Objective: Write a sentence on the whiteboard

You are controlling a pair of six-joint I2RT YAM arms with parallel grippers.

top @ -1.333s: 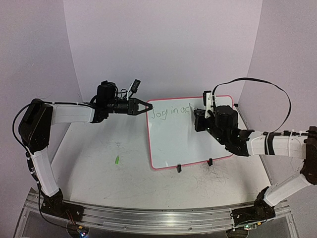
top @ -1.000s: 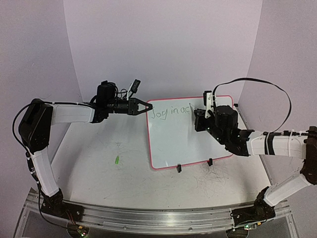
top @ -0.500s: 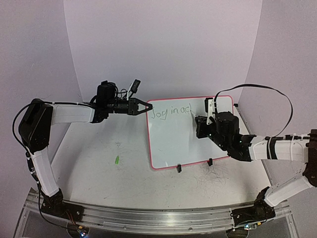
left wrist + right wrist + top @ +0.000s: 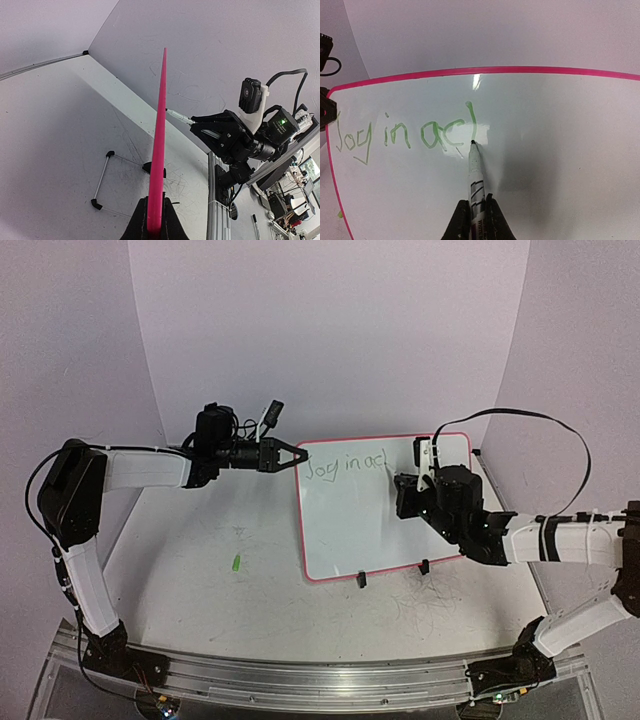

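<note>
- Scribble-marked white table (image 4: pixel 200 570) carries glossy white whiteboard with pink-red rim (image 4: pixel 350 530), standing on edge.
- Left hand (image 4: pixel 300 456): clamped on whiteboard's upper-left corner.
- Right hand (image 4: pixel 474 220): clamped on white marker (image 4: pixel 476 172), tip touching whiteboard at end of green handwritten sentence (image 4: pixel 395 132), "Joy in ac".

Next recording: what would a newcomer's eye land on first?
The pink-rimmed whiteboard propped mid-table, with green writing along its top reading roughly "Joy in acl". The right fingers pinch a marker whose tip sits at the last stroke, while the left fingers clamp the board's rim near its upper left corner.
</note>
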